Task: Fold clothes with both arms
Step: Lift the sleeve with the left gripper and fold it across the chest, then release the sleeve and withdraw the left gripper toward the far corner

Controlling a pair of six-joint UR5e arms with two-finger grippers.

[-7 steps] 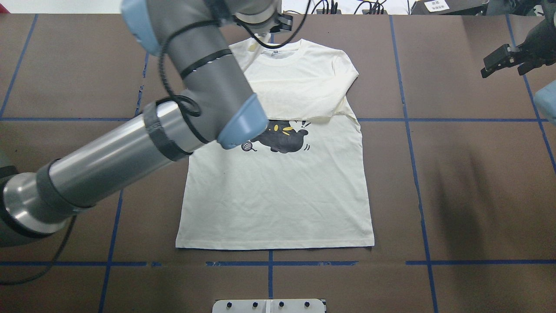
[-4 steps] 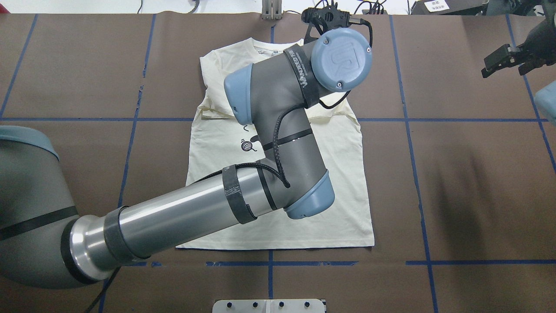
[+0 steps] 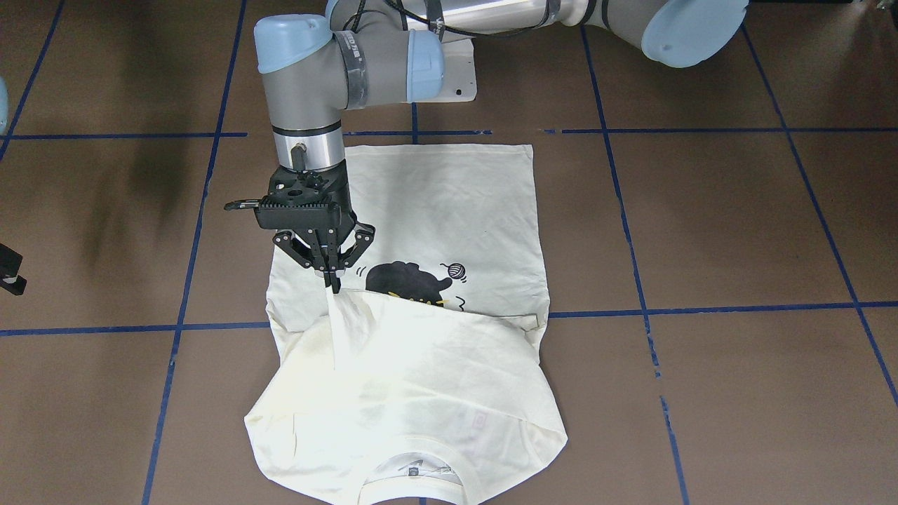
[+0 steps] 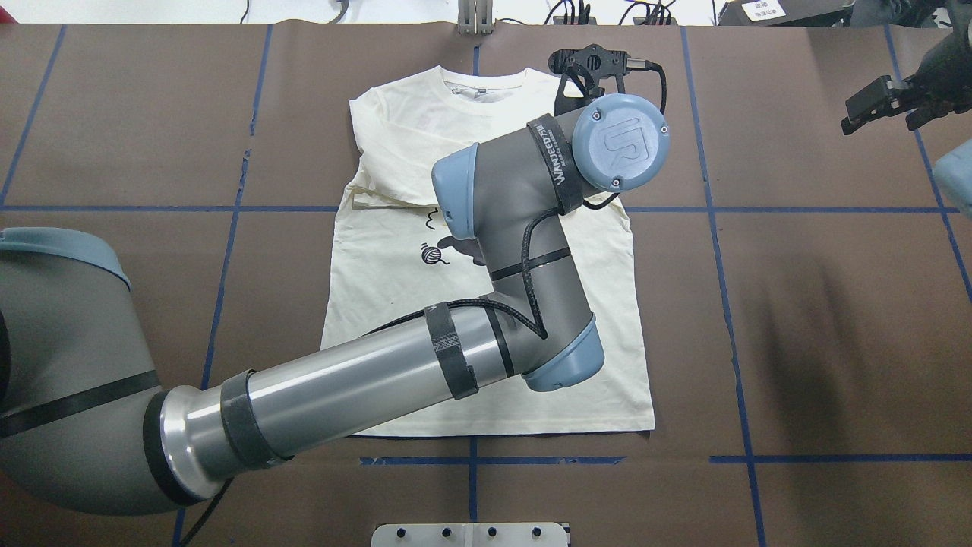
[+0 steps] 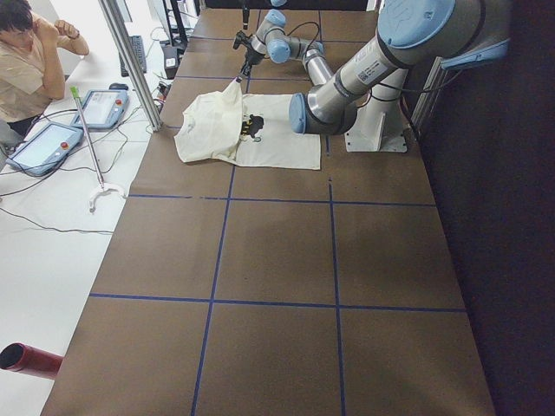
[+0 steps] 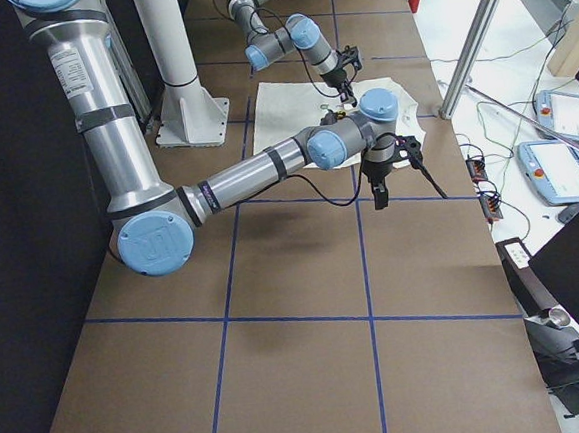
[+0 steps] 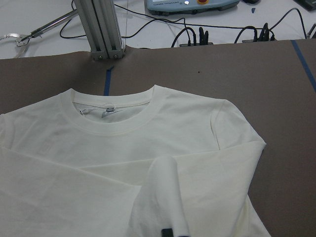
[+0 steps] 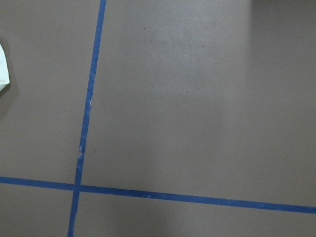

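Note:
The cream long-sleeved T-shirt point(image 4: 395, 319) lies flat, print up, collar at the far edge. The black cat print point(image 3: 407, 279) and yarn ball point(image 4: 431, 255) partly show. My left arm reaches across the shirt. My left gripper point(image 3: 330, 277) is shut on a sleeve cuff point(image 3: 340, 330) and holds it lifted above the chest, near the shirt's right side. The left wrist view shows the collar point(image 7: 111, 123) and the pinched cuff point(image 7: 165, 197). My right gripper point(image 4: 881, 106) hovers far right over bare table, open and empty.
Blue tape lines grid the brown table point(image 4: 797, 304). A white pedestal base point(image 4: 471, 534) sits at the near edge. An aluminium post point(image 4: 474, 15) and cables stand beyond the far edge. An operator point(image 5: 26, 61) and teach pendants point(image 5: 108, 108) are off the table.
My left arm swung from the shirt's left shoulder across to its right side, carrying the sleeve over the chest. The right arm has not moved.

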